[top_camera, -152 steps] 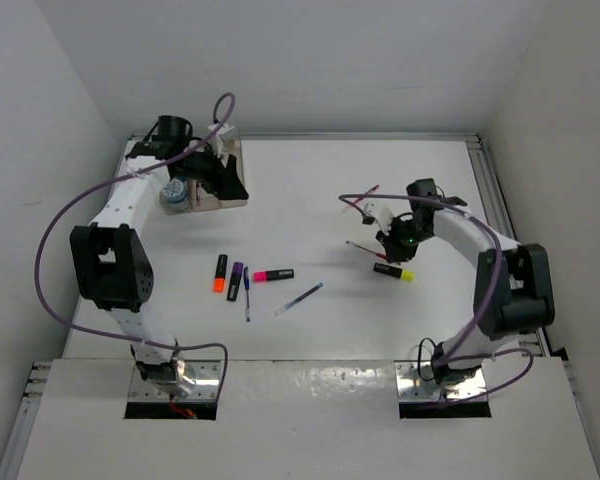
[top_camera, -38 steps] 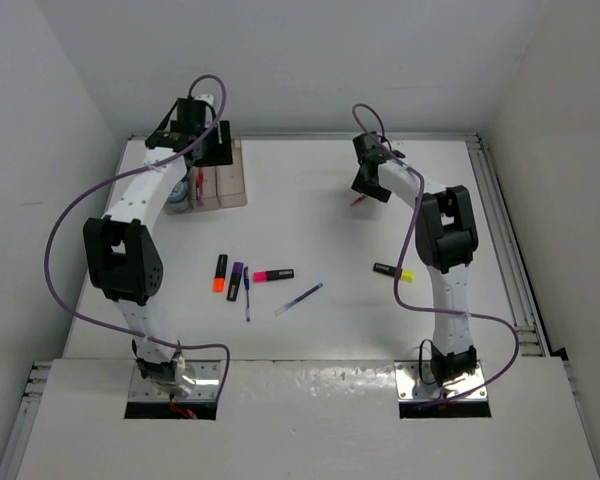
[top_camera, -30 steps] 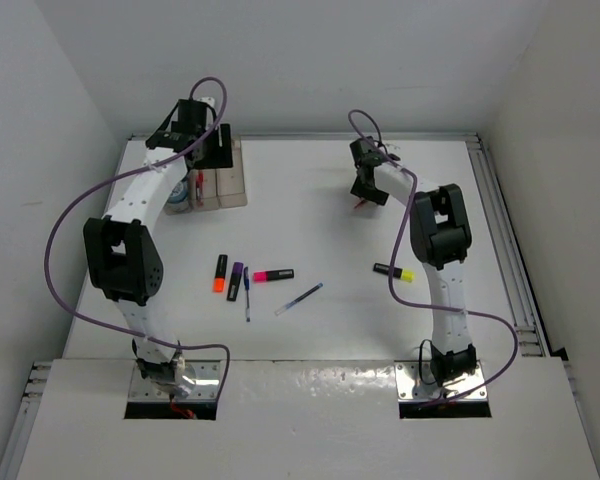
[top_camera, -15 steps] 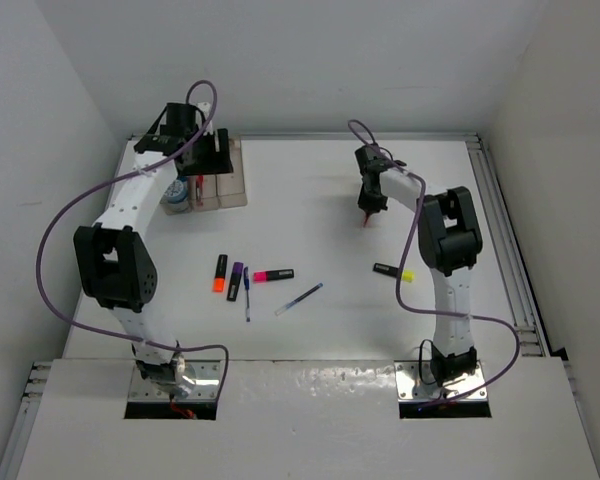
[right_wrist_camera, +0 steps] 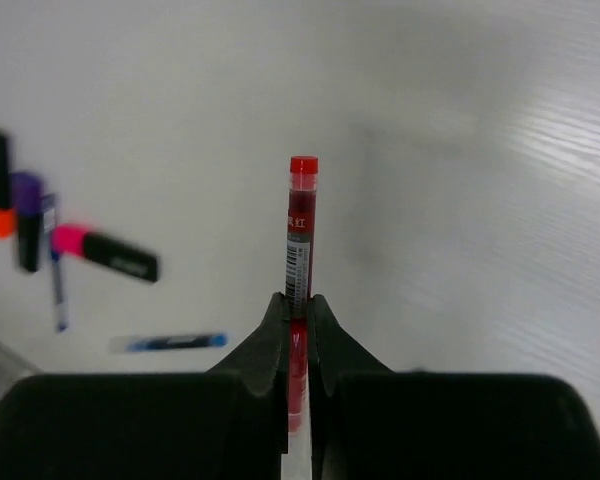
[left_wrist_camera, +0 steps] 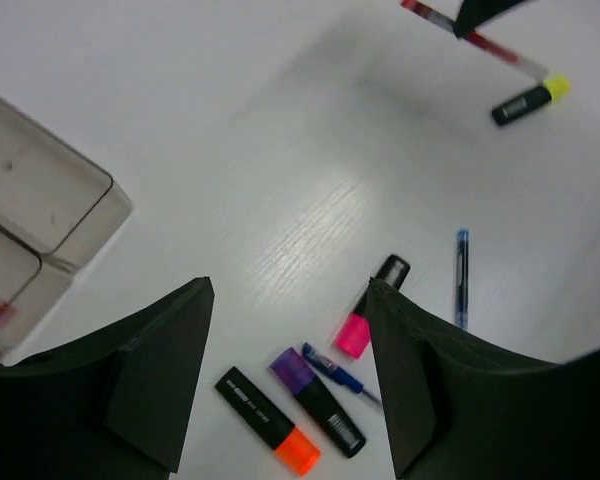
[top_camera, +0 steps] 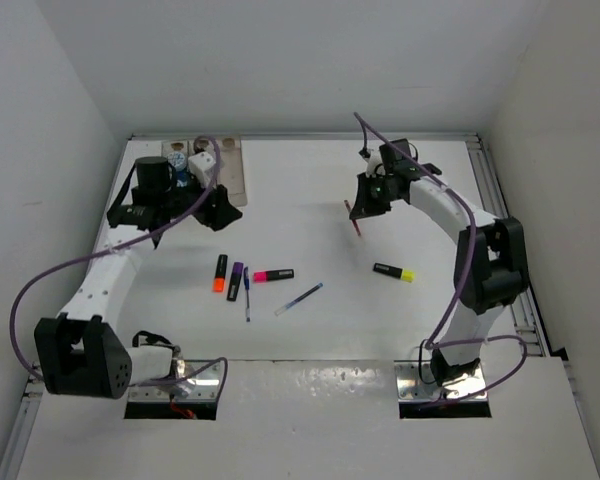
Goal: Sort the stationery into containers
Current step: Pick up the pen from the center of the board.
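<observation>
- Well right of tray point(top_camera: 232, 170), my right gripper point(right_wrist_camera: 298, 308) clamps red pen point(right_wrist_camera: 301, 230), long axis straight out past jaws.
- My left gripper point(left_wrist_camera: 288, 300) nearer tray, jaws apart, empty.

Some print I can spot is on the red pen point(right_wrist_camera: 298, 200): a white sticker point(right_wrist_camera: 296, 262) with a barcode and some tiny marks above it, way too small to read.

The tray point(top_camera: 232, 172) sits at the far left of the table point(top_camera: 310, 170). Three highlighters point(top_camera: 235, 281) and two pens point(top_camera: 298, 298) lie clustered near centre. A fourth highlighter point(top_camera: 393, 271) lies to their right; a third pen point(top_camera: 353, 216) is held in my right gripper.
</observation>
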`<state>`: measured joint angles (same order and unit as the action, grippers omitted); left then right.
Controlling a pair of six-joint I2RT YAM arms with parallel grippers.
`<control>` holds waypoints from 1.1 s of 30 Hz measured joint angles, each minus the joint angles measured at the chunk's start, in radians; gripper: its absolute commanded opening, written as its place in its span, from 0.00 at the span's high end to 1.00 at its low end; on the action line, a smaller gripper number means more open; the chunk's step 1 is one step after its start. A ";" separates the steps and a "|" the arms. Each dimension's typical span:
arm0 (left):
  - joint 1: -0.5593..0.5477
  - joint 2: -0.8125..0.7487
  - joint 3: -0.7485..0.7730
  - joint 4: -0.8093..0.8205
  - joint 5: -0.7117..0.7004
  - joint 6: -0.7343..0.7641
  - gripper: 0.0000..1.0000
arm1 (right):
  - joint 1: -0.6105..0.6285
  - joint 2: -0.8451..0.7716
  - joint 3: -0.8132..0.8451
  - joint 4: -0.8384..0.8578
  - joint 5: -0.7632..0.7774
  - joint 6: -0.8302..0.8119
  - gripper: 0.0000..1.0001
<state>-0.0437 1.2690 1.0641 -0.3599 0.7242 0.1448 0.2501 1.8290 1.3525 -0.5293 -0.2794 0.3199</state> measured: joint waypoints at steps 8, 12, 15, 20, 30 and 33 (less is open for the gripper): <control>-0.154 -0.121 -0.021 -0.076 0.092 0.452 0.33 | 0.016 -0.075 -0.021 -0.044 -0.466 -0.014 1.00; -0.229 -0.113 0.006 -0.209 0.103 0.663 0.39 | 0.071 -0.075 -0.036 -0.079 -0.650 0.000 1.00; -0.311 -0.104 0.027 -0.284 0.089 0.779 0.42 | 0.133 -0.074 -0.058 -0.098 -0.748 0.006 1.00; -0.430 -0.105 0.027 -0.354 0.047 0.897 0.45 | 0.217 -0.068 -0.070 -0.134 -0.848 0.017 1.00; -0.575 -0.098 0.050 -0.388 -0.036 0.943 0.45 | 0.254 -0.066 -0.070 -0.138 -0.911 0.040 1.00; -0.601 -0.085 0.050 -0.388 -0.063 0.941 0.48 | 0.270 -0.066 -0.070 -0.138 -0.922 0.045 1.00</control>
<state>-0.6449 1.1839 1.1141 -0.7475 0.6617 1.0863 0.5205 1.7626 1.2823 -0.6674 -1.2018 0.3653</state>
